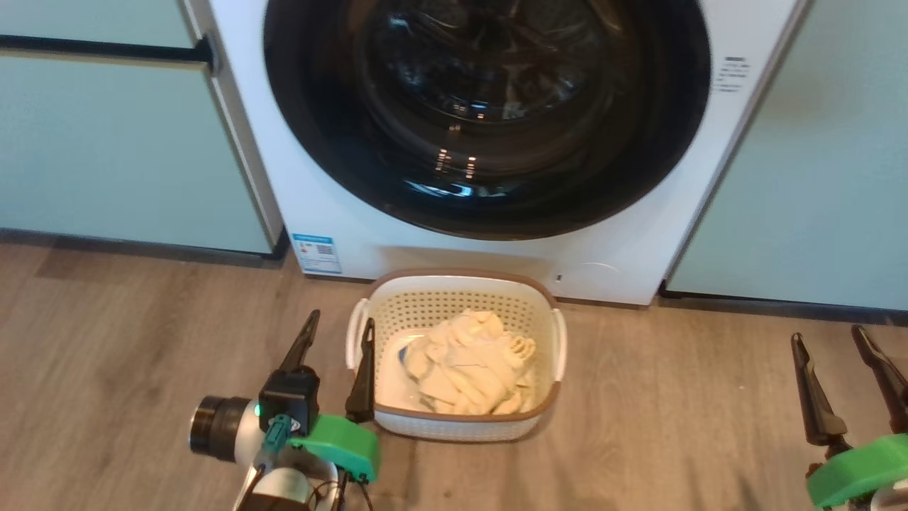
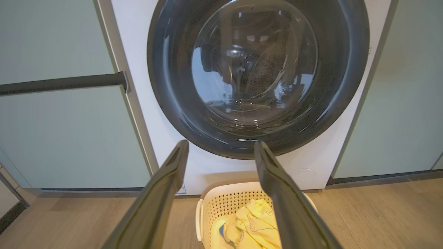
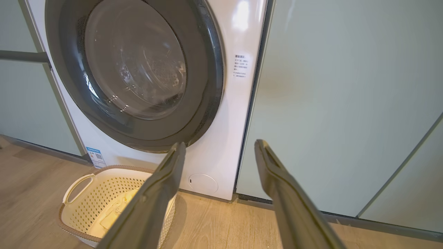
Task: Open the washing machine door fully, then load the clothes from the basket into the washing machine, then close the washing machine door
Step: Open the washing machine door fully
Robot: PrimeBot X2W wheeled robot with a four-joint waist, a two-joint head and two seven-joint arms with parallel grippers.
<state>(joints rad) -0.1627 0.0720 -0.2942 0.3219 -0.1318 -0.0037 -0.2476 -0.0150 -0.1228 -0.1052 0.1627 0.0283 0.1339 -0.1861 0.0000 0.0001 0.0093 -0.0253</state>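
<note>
You have the large, round, glossy black washing machine door (image 1: 489,113), with its clear glass bowl, shut flat against the big white front-loading washing machine (image 1: 340,213). The small cream perforated plastic basket (image 1: 461,284) with a brown rim sits on the wood-grain floor (image 1: 142,341) just in front, with the heap of soft cream-yellow clothes (image 1: 468,362) inside. Your left gripper (image 1: 341,317) hovers beside the basket's left handle and your right gripper (image 1: 828,333) is well off to its right — both have their fingers spread wide and hold nothing.

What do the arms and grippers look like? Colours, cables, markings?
Left gripper: two long, dark, tapering fingers on a bright green mount, a black block with a green light, a teal plug, thin dark cables, a silver-and-black cylinder. Right gripper: same fingers and green mount.
</note>
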